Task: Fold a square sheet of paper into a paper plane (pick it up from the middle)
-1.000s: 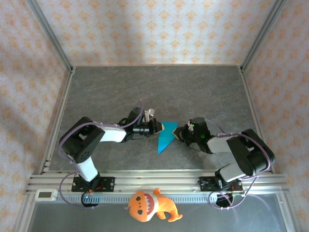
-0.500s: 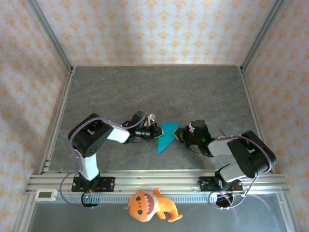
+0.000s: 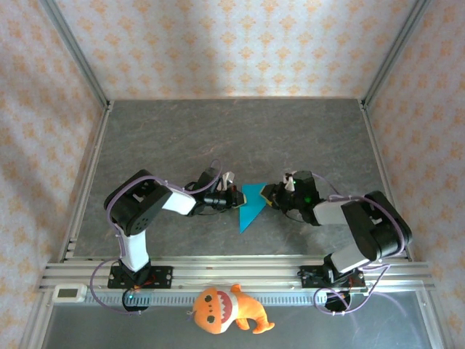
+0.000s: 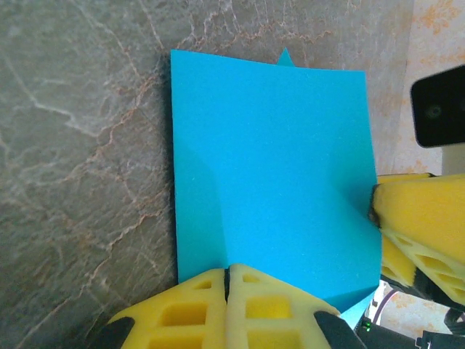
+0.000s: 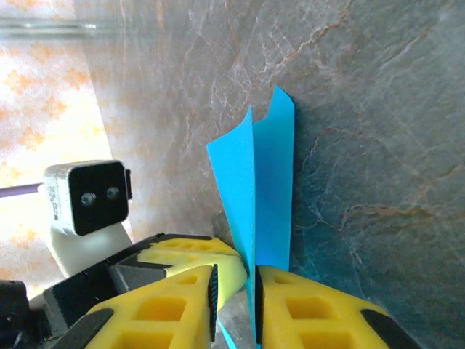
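top external: paper sheet sits mid-table, between the arms, as a creased pointed shape with its tip toward the near edge. left gripper touches its left corner and right gripper its right corner. orange plush toy is on the near rail, well apart.

left wrist: left gripper has its pads pressed together with no gap, and the paper sheet runs into the tips, so it reads as clamped on that edge. the right gripper's fingers touch the opposite edge.

right wrist: right gripper is part open around the paper sheet, seen edge-on as two layers in the slot, splaying apart higher up. left wrist camera is just beside.

risks: once both arms pinch thin paper from opposite sides, any diverging motion likely tears it or drags the crease skew. if either releases early, the layers probably spring open.

count: 1 sheet, 2 grippers, 1 toy.
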